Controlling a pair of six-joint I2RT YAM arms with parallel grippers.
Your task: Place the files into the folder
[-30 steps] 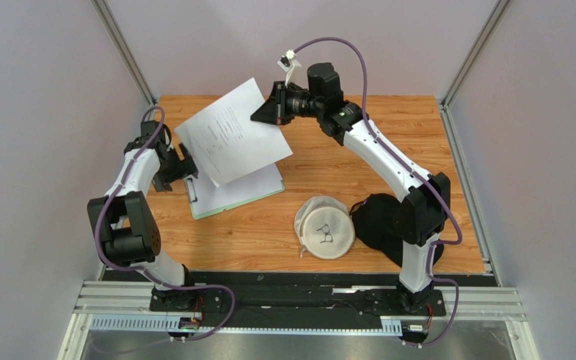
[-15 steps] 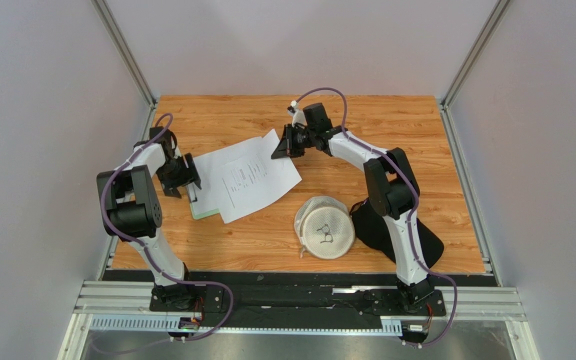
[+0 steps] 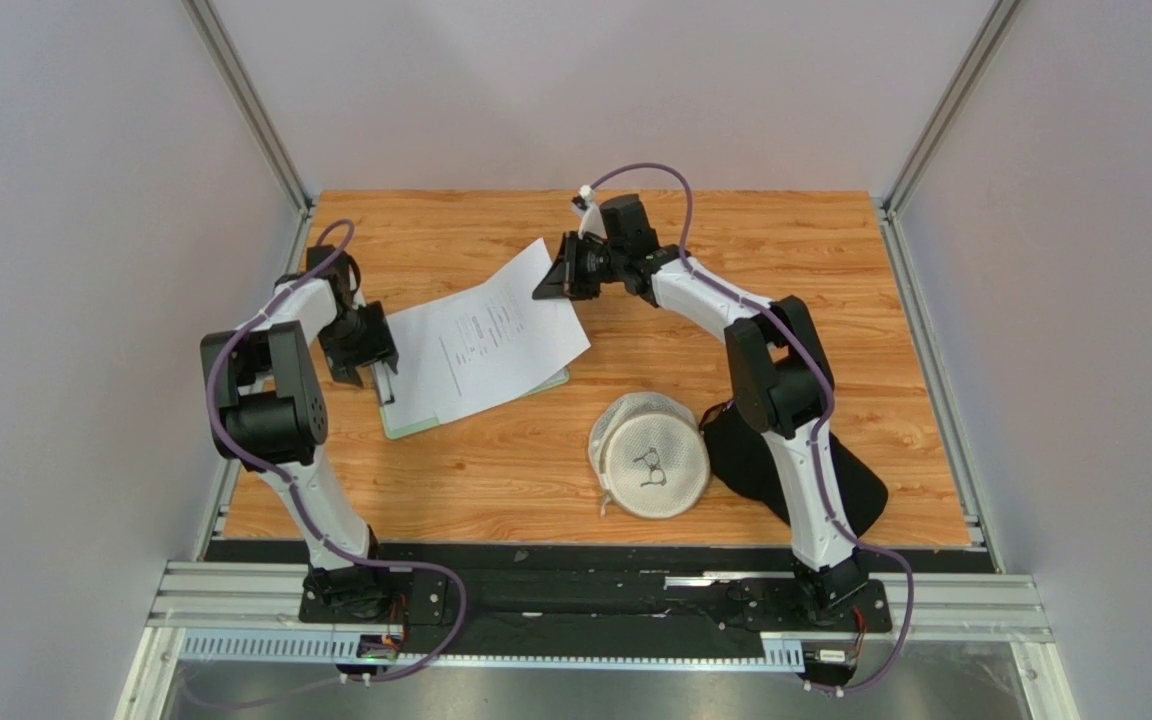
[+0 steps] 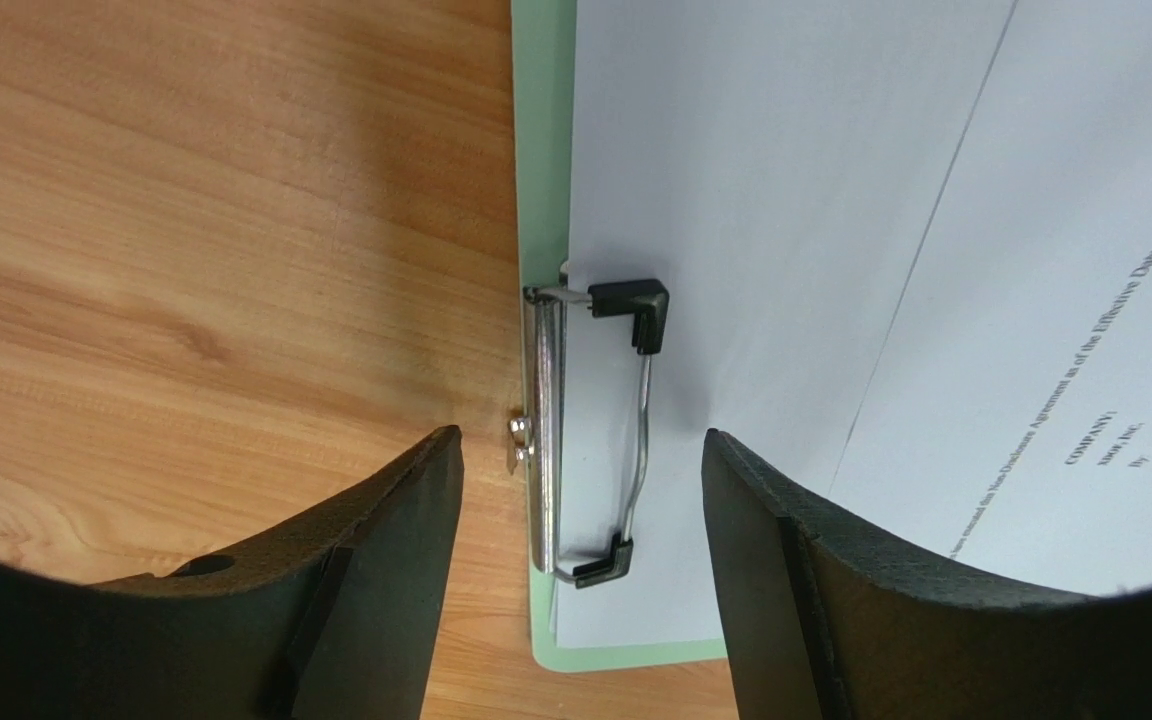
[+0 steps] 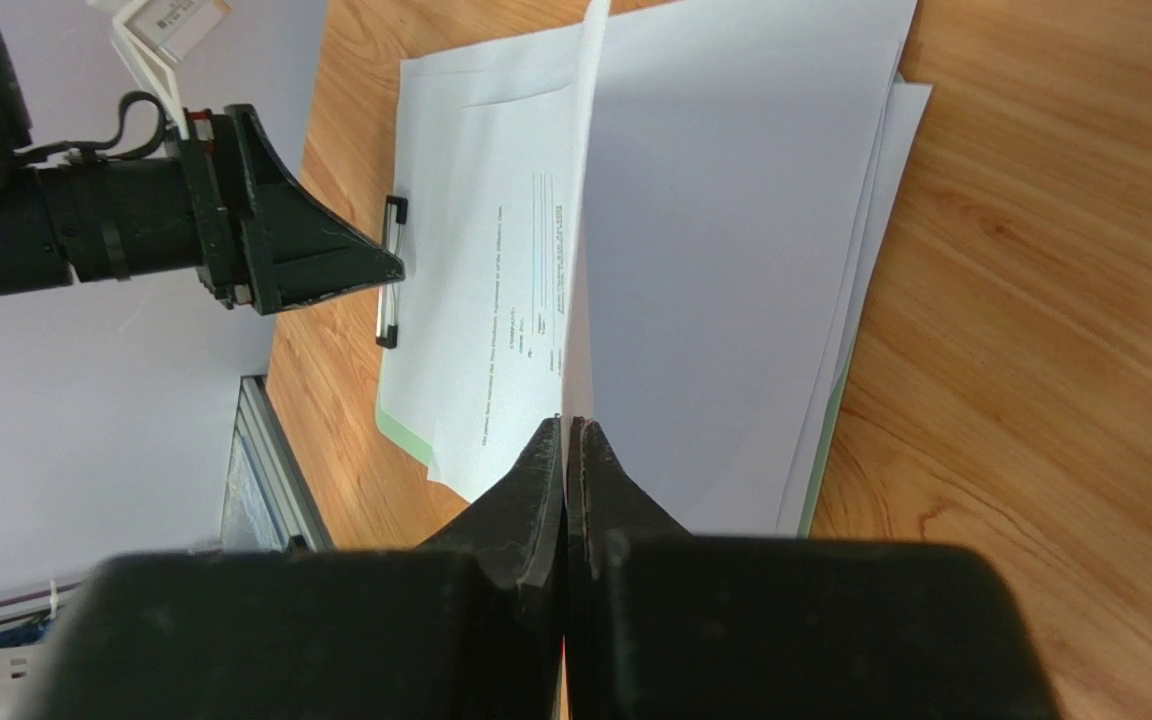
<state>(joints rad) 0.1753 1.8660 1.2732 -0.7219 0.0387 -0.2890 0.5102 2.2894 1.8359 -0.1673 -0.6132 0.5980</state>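
My right gripper (image 5: 564, 423) is pressed together on the middle of one short edge of the printed sheet (image 5: 500, 285), pinching it so that edge stands up. The rest of the sheet falls away ahead of the fingertips, across the stack of plain sheets (image 5: 732, 225).

My left gripper (image 4: 579, 438) is spread, one finger on each side of the metal clip (image 4: 545, 405) and neither touching it, as far as I can tell. The clip sits directly between the fingertips on the green clipboard (image 4: 542, 150). Its wire is down on the plain paper beneath.

The printed sheet lies just beyond the right-hand finger of that gripper. Its edge runs at a slant and is short of the clip, so I judge it is not yet caught.

To do this well, I would close the left jaws squarely on the clip's lever and lift the wire clear before moving anything. With the right I would then swing the pinched edge to square the sheet with the stack, and slide its other short edge in under the wire. The pull should be low and slow so the paper does not buckle. I'd let go only once the clip is down on it.
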